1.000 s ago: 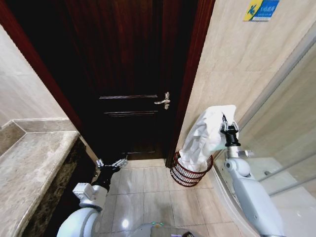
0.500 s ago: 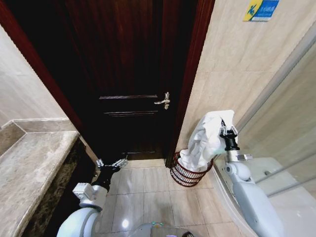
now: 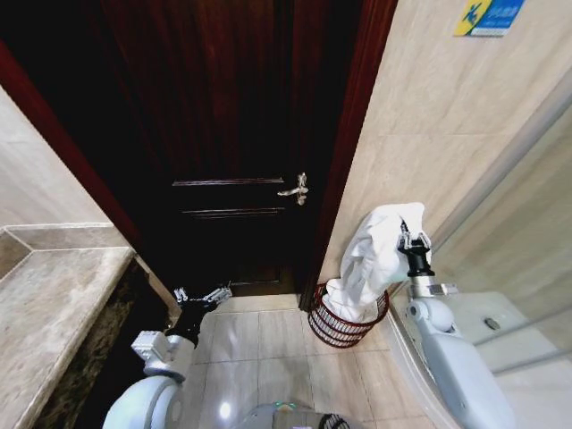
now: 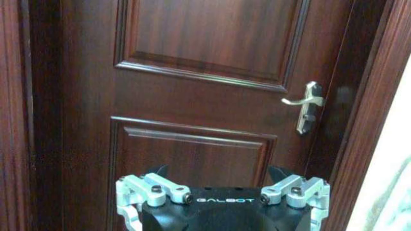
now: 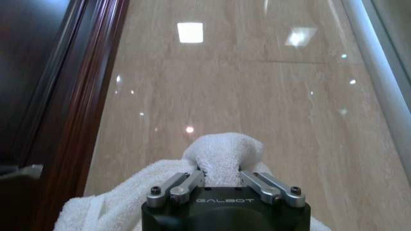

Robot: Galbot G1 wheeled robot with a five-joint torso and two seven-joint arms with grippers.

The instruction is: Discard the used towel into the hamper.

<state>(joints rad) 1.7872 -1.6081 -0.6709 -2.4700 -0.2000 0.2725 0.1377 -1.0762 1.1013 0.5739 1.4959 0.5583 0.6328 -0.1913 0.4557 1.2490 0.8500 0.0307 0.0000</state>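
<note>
one white towel (image 3: 374, 255) hangs pinched in the right gripper (image 3: 410, 239), its lower end inside the one red-brown wire hamper (image 3: 344, 323) at right; left gripper (image 3: 202, 296) spread wide, low, near the dark door (image 3: 241, 134).

Towel (image 3: 371, 259): white terry cloth, bunched, hanging in a long fold, upper end pinched in the right hand (image 3: 413, 241), lower end inside the hamper.
Hamper (image 3: 344, 326): small, round, dark red-brown openwork basket, upright on the tiled floor by the doorframe.

My black-and-silver right gripper (image 3: 412, 241) grips a white towel (image 3: 371, 259) above the dark red-brown openwork hamper (image 3: 342, 325), beside a mahogany-brown door (image 3: 232, 134).
</note>
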